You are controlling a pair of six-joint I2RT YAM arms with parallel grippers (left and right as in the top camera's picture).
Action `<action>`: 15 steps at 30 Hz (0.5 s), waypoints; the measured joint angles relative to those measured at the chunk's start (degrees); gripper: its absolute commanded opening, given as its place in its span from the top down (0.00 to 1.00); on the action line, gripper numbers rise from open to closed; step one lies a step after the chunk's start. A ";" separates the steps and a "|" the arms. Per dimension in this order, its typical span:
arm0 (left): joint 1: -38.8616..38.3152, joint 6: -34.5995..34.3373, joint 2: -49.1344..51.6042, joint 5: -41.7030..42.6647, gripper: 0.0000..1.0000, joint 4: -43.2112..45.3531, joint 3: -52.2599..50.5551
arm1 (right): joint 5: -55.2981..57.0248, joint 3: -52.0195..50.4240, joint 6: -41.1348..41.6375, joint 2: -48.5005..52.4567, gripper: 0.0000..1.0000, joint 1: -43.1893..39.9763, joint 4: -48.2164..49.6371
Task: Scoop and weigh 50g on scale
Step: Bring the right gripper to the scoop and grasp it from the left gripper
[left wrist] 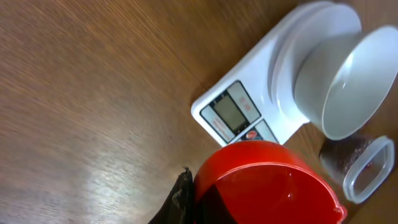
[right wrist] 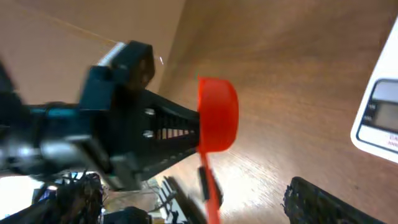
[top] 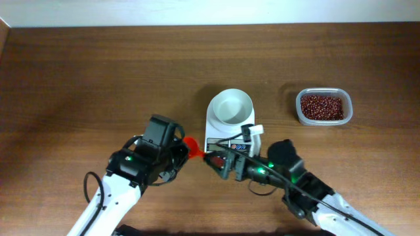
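Nearest, our left gripper [top: 181, 149] clenches the glossy red plastic scoop [top: 191, 145]; our right gripper [top: 214, 162] gapes wide just beside it. Beyond, the smooth white scale [top: 212, 134] carries a round bowl [top: 231, 107]; farthest, dark little beans [top: 321, 106] fill a clear rounded tub [top: 298, 109].

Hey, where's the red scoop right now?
In the overhead view the red scoop is held by the left gripper, just left of the scale at its display end, with the open right gripper close beside it.
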 measured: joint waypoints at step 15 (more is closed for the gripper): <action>-3.87 -5.86 0.00 -1.20 1.00 -1.29 0.00 | 2.16 0.00 6.84 4.81 0.66 1.95 6.05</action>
